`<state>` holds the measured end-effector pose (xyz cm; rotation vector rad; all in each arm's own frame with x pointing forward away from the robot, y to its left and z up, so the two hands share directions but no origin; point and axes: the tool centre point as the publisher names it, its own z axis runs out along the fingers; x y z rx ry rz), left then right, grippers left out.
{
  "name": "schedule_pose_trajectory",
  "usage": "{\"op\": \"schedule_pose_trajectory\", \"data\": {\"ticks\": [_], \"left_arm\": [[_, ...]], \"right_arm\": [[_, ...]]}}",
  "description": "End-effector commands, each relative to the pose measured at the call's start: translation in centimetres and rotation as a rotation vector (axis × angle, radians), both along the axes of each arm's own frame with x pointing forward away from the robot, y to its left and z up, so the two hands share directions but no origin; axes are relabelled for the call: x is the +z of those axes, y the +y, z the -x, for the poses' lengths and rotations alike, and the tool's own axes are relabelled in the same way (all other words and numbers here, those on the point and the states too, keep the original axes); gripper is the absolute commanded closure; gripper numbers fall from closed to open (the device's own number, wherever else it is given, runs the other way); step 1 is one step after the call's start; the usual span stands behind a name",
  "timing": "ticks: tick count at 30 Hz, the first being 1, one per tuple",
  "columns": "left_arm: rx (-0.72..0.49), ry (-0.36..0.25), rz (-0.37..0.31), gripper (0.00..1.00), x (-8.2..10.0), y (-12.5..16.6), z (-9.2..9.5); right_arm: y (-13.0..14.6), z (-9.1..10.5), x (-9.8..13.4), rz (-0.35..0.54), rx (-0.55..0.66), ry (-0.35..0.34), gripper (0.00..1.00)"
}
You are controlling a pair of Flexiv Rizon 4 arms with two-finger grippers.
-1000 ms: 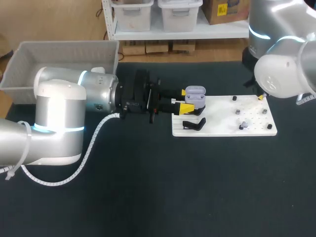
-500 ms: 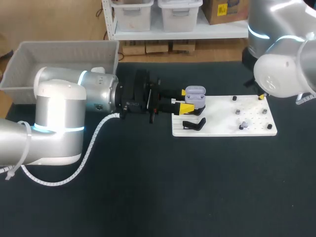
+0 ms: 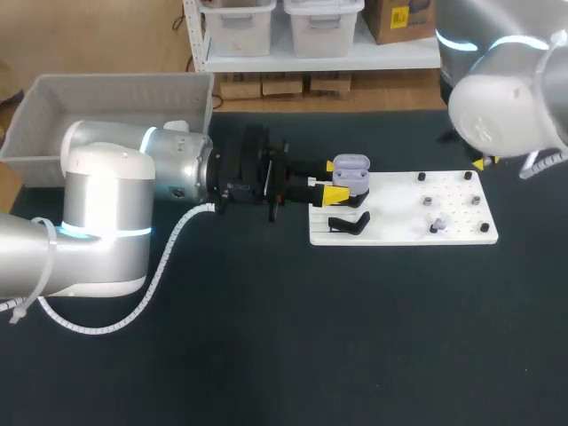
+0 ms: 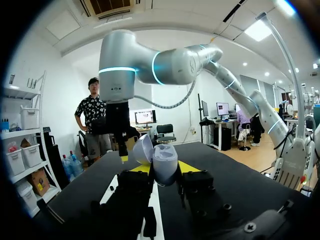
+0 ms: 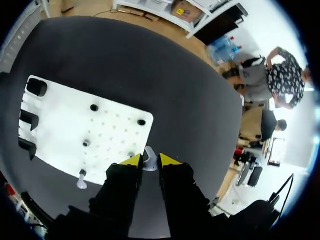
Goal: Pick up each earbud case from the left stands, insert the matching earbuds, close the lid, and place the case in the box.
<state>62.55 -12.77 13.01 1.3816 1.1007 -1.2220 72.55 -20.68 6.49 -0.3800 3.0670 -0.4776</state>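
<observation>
Overhead, the right gripper [image 3: 480, 163] sits mostly hidden behind the right arm [image 3: 506, 115], both yellow tips peeking out. At its wrist, the earbud [image 5: 148, 163] it pinches is half buried between the tips. Left gripper [image 3: 335, 179] covers the underside of the case [image 3: 352, 163], and the left arm [image 3: 133, 191] blocks a near corner of the box [image 3: 106, 106]

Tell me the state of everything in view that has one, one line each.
left claw: shut on the earbud case
earbud case: lid open, upright
right claw: shut on an earbud
earbud: held clear of the white board
other earbuds: standing on the white board
box: open-topped
</observation>
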Motion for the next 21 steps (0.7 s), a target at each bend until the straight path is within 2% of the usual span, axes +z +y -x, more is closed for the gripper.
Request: {"op": "schedule_pose_trajectory", "data": {"ticks": [1,3,8,13,21], "left_arm": [[0.006,-0.003,0.002,1.00,0.0,0.0,0.2],[0.006,-0.003,0.002,1.00,0.0,0.0,0.2],[0.006,-0.003,0.002,1.00,0.0,0.0,0.2],[0.006,-0.003,0.002,1.00,0.0,0.0,0.2],[0.006,-0.003,0.002,1.00,0.0,0.0,0.2]], "right_arm": [[0.5,0.8,3.1,0.005,-0.081,0.051,1.00],[0.7,1.4,3.7,0.014,-0.127,0.079,1.00],[1.4,3.0,5.1,0.025,-0.206,0.086,1.00],[2.2,4.6,6.1,-0.012,-0.234,0.087,1.00],[2.2,4.6,6.1,-0.012,-0.234,0.087,1.00]]}}
